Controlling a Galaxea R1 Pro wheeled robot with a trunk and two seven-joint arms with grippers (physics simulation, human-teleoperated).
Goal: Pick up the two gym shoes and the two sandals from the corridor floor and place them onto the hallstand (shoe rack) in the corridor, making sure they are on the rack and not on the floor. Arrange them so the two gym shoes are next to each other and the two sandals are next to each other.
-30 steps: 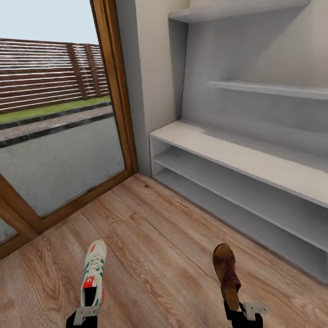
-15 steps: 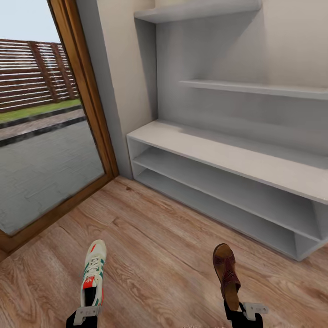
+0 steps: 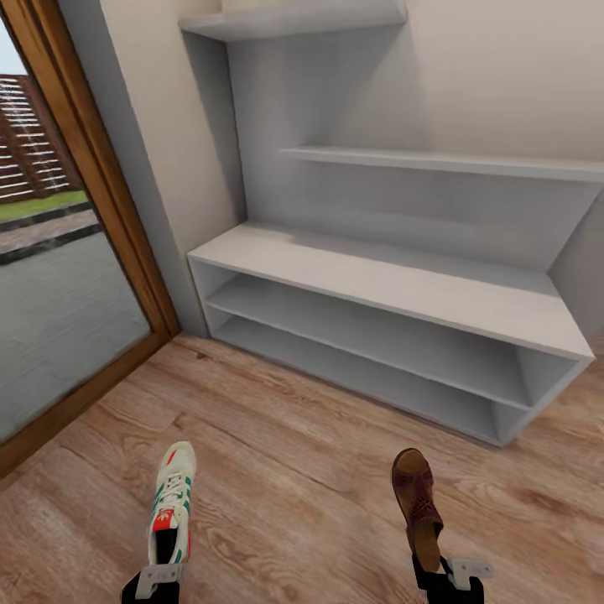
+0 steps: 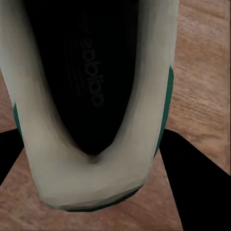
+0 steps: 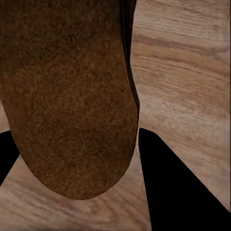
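A white gym shoe (image 3: pixel 172 503) with green stripes is held by its heel in my left gripper (image 3: pixel 155 580), toe pointing away over the corridor floor (image 3: pixel 294 470). In the left wrist view the gym shoe's heel (image 4: pixel 91 183) sits between the black fingers (image 4: pixel 195 178) of my left gripper (image 4: pixel 96 161). My right gripper (image 3: pixel 442 577) is shut on the heel of a brown sandal (image 3: pixel 417 499). The sandal's tan footbed (image 5: pixel 67 96) lies between the right gripper's (image 5: pixel 79 161) fingers (image 5: pixel 168 183). The white hallstand (image 3: pixel 377 285) stands ahead against the wall.
A wood-framed glass door (image 3: pixel 92 218) lines the left side, with a paved yard behind it. Thin floating wall shelves (image 3: pixel 436 159) hang above the hallstand. Open wood floor lies between me and the rack.
The camera has turned right, so the hallstand and door slid left in the picture and the rack's right end came into view. Both grippers keep the shoe and sandal as before.
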